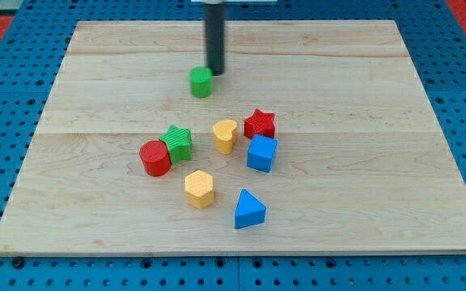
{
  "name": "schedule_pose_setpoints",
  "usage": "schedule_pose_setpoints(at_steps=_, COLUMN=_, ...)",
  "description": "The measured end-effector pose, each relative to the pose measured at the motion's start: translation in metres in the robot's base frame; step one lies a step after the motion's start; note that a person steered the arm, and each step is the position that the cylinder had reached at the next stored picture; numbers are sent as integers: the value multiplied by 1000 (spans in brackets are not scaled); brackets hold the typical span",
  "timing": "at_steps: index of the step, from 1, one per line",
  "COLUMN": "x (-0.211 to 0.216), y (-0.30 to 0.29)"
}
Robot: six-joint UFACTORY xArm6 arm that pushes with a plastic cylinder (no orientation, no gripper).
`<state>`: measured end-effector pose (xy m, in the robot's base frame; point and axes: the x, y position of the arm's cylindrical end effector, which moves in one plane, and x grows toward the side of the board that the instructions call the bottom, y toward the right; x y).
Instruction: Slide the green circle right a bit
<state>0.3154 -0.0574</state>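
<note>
The green circle stands on the wooden board in the upper middle, apart from the other blocks. My tip is just to the upper right of it, very close to or touching its top right edge. The dark rod comes down from the view's top edge.
A cluster lies below the green circle: a red circle, a green star, a yellow heart, a red star, a blue cube, a yellow hexagon and a blue triangle.
</note>
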Motion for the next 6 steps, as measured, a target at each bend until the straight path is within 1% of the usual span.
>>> schedule_pose_setpoints(at_steps=1, x=9, y=-13)
schedule_pose_setpoints(at_steps=2, x=45, y=-17)
schedule_pose_setpoints(at_steps=3, x=69, y=-16)
schedule_pose_setpoints(at_steps=4, x=75, y=-53)
schedule_pose_setpoints(at_steps=5, x=128, y=-53)
schedule_pose_setpoints(at_steps=6, x=125, y=-37)
